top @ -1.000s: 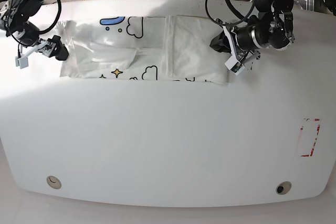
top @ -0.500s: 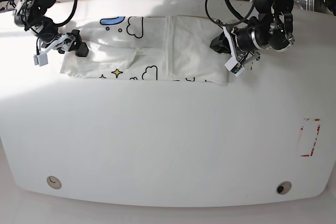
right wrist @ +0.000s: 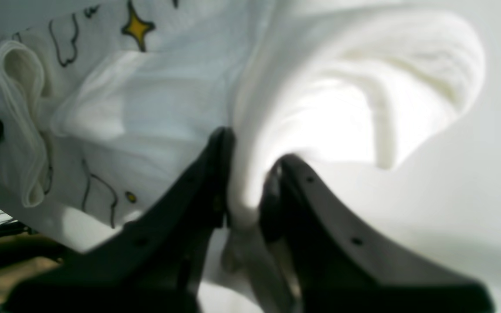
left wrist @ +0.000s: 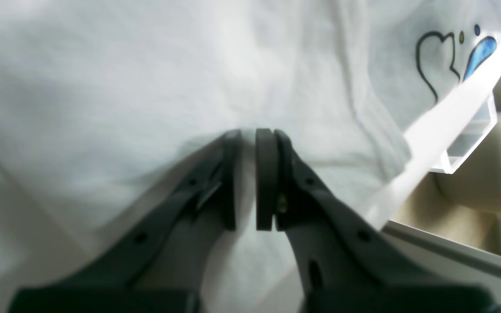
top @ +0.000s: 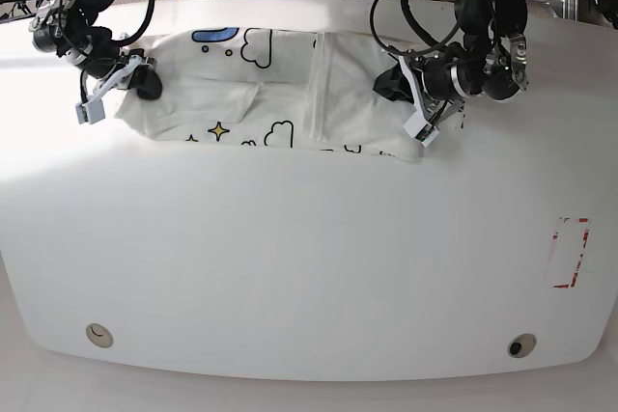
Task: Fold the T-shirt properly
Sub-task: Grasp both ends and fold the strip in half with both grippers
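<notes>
Shirt (top: 280,84) at top centre of base frame, on table (top: 290,258).

Right gripper (right wrist: 246,174), upper left, has moved inward since last frames, clamped on bunched edge.

Left gripper (left wrist: 248,178), upper right, shifted inward too; jaws narrow, cloth between them, likely pinched.

Both ends drawn in: side fold underway.

Both arms reach in over the T-shirt (top: 290,94), 1 at each end. The right gripper (right wrist: 246,174) pinches a bunched fold at its edge. The left gripper (left wrist: 245,134) stands nearly closed, cloth between its pads.
</notes>
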`<state>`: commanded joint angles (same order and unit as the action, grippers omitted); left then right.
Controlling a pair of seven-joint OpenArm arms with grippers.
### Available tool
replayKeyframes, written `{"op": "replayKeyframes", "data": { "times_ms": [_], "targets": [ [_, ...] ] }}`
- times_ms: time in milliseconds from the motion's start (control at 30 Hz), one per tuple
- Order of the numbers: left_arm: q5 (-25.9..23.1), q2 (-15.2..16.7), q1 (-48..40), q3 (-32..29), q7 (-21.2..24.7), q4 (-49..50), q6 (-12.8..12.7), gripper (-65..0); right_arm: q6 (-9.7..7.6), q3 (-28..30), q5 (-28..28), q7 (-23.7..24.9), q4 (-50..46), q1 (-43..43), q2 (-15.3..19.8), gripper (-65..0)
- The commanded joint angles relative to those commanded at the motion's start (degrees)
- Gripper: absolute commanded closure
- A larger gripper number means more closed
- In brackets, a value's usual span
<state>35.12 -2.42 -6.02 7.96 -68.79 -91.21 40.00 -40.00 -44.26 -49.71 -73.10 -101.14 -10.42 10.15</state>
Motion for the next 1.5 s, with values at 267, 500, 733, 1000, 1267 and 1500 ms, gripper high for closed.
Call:
{"op": "replayKeyframes", "data": {
  "times_ms": [267, 500, 733, 1000, 1267, 1500],
  "targets": [
    [0.00, -0.09, 3.16, -4.31, 5.27, 6.24, 0.00, -4.2, 0.00, 3.16, -0.18, -2.29, -12.84, -0.97, -0.35, 0.0],
    [0.00, 3.69, 4.75, -5.89, 5.45, 10.29, 0.00, -4.2, 0.00, 10.55, -11.43, -2.11, -13.10, -1.05, -0.62, 0.0],
    [-4.84, 7.65, 4.84, -5.80, 6.86, 11.96, 0.00, -4.2, 0.00, 16.44, -16.79, -2.02, -12.92, -0.70, -7.38, 0.0],
    [-5.36, 7.65, 5.19, -5.63, 7.47, 12.66, 0.00, -4.2, 0.00, 22.24, -15.74, -0.53, -10.11, 0.44, -9.23, 0.0],
    [-5.36, 7.74, 5.27, -6.42, 7.47, 12.13, 0.00, -4.3, 0.00, 25.41, -9.67, 2.20, -4.13, 4.31, -9.23, -33.5],
    [-4.22, 7.74, 5.36, -6.15, 7.38, 10.81, 0.00, -12.6, 0.00, 25.67, -8.62, 3.16, -4.57, 4.22, -6.68, -59.0]
  ]
}}
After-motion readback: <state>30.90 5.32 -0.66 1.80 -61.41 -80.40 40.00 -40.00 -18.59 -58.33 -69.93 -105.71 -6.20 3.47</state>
